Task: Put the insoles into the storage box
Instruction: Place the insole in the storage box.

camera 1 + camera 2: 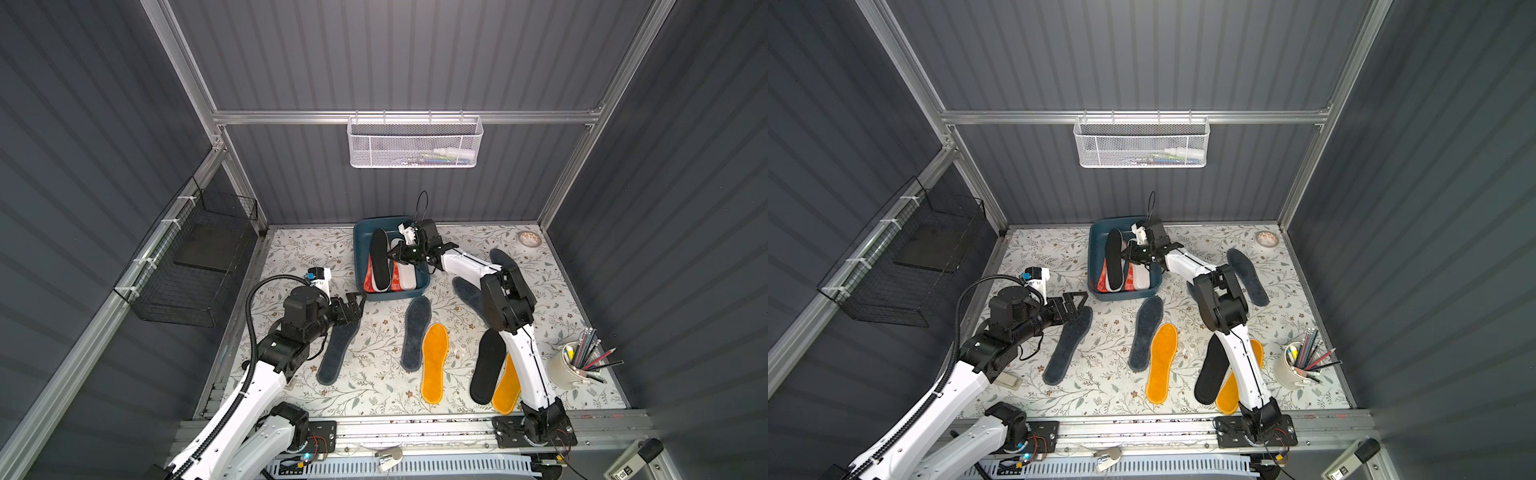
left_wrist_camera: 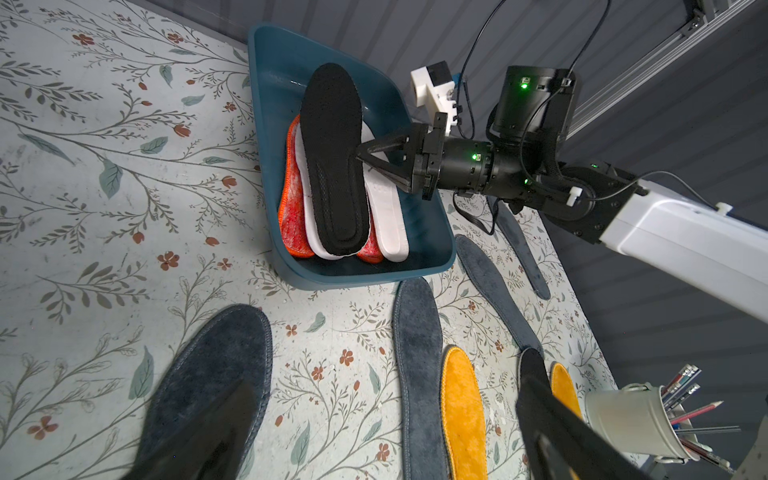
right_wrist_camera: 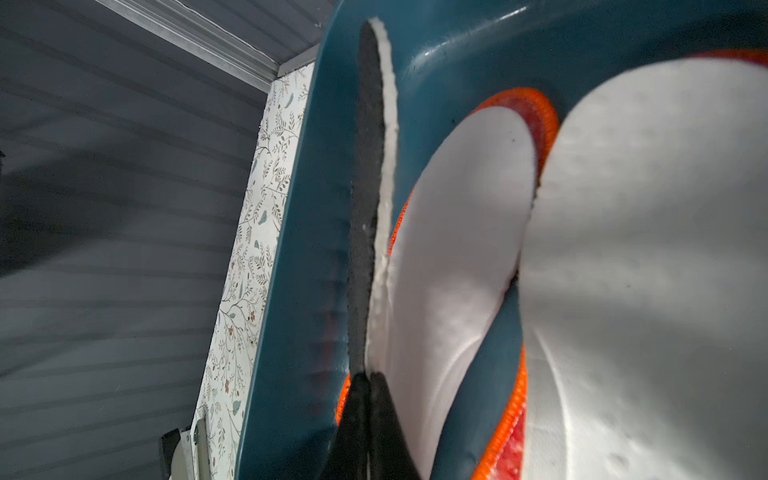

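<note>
Presently held: black insole [image 2: 332, 158], pinched at one long edge about mid-length by the right end effector [image 2: 359, 154], clamped tight on the thin pad; pad edge-on in the right wrist view.
Place of the held pad: over the storage box [image 2: 282, 75], tilted, heel end low on the stack, toe end raised toward the far wall; contact with the stack hard to tell.
Already in the box: white insoles [image 2: 386, 208] and mottled red-orange insoles [image 2: 293, 208], overlapping.
Left on the worktop [image 1: 299, 257]: four dark grey-blue insoles [image 1: 415, 332], two orange-yellow insoles [image 1: 435, 361], a second black insole [image 1: 488, 365].
Left end effector [image 1: 1082, 305]: spread wide, holding nothing, well above the toe of the leftmost grey-blue insole [image 1: 338, 353], near the box's front corner.
Step, as judged: lowering and release into the box.
Risk one: pad propped on the stack or draped over the low rim; cause, release while tilted and high.
Risk two: pad clinging to the end effector and dragged back out; cause, soft foam and a quick retreat.
Risk three: light box shoved along the worktop; cause, pressure on its wall.
Risk four: both end effectors meeting at the box; cause, a left reach before the right's exit.
Risk five: overflow later; cause, shallow walls and a loose pile.
</note>
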Motion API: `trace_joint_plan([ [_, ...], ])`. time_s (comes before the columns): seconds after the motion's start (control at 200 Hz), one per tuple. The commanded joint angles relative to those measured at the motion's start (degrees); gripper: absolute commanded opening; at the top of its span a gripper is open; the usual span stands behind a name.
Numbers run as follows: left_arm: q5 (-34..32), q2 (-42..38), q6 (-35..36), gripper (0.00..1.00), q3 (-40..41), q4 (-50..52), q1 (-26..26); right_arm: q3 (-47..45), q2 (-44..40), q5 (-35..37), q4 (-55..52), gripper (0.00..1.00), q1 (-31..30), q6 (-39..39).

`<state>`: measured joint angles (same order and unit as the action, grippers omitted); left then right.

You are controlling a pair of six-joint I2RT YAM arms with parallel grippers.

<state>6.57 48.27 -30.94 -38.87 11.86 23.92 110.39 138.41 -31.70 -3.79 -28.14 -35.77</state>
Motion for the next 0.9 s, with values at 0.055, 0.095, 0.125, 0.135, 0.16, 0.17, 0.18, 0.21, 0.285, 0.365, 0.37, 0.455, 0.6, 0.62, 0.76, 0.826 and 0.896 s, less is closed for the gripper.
trace_joint_plan([
  [0.055,-0.37,0.29,0.53,1.00,0.04,0.56,0.25,1.85,-1.15,0.72,-2.75,0.29,-0.23,1.46],
  [0.095,-0.33,0.36,0.53,1.00,0.09,0.50,0.25,1.76,-1.81,0.92,-3.22,0.37,-0.16,1.93],
  [0.125,-0.33,0.39,0.53,1.00,-0.11,0.53,0.25,1.50,-2.55,1.22,-3.55,0.42,-0.21,2.30],
  [0.135,-0.33,0.41,0.57,1.00,-0.08,0.47,0.25,1.39,-2.71,1.32,-3.58,0.43,-0.17,2.40],
  [0.16,-0.33,0.42,0.55,1.00,-0.14,0.52,0.25,1.03,-3.58,1.65,-3.60,0.47,-0.21,2.64],
  [0.17,-0.33,0.46,0.56,1.00,-0.15,0.47,0.25,0.85,-4.04,1.82,-3.64,0.49,-0.17,2.77],
  [0.18,-0.33,0.48,0.54,1.00,-0.15,0.41,0.25,0.57,-4.49,2.06,-3.58,0.50,-0.16,2.87],
  [0.21,-0.32,0.44,0.54,1.00,-0.15,0.33,0.25,-0.36,-5.85,2.59,-3.33,0.55,-0.22,3.32],
  [0.285,-0.16,0.42,0.45,1.00,-0.07,-0.01,0.25,-3.11,-10.06,4.14,-2.55,0.65,-0.09,4.42],
  [0.365,0.02,0.51,0.31,1.00,0.02,-0.65,0.25,-6.97,-15.27,6.12,-0.88,0.75,-0.07,5.87],
  [0.37,0.02,0.56,0.29,1.00,0.02,-0.67,0.25,-7.31,-15.67,6.34,-0.79,0.76,-0.12,5.92],
  [0.455,0.31,0.85,0.27,1.00,0.14,-1.58,0.24,-14.18,-22.92,9.26,2.72,0.87,-0.14,7.17],
  [0.6,2.02,2.51,-0.15,1.00,0.44,-5.18,0.25,-28.49,-35.24,12.94,8.78,0.94,-0.16,7.63],
  [0.62,2.32,2.86,-0.20,1.00,0.38,-5.74,0.25,-30.53,-36.74,14.34,9.30,0.94,-0.15,7.43],
  [0.76,4.08,5.72,-0.78,1.00,0.41,-8.70,0.25,-43.08,-46.69,17.74,9.32,0.97,-0.11,6.75],
  [0.826,4.37,6.20,-1.19,1.00,0.92,-9.84,0.25,-48.73,-51.89,19.66,7.27,0.97,-0.07,6.59],
  [0.896,4.46,6.12,-1.48,1.00,1.29,-10.60,0.25,-54.00,-56.91,21.97,4.58,0.98,-0.14,5.94],
])
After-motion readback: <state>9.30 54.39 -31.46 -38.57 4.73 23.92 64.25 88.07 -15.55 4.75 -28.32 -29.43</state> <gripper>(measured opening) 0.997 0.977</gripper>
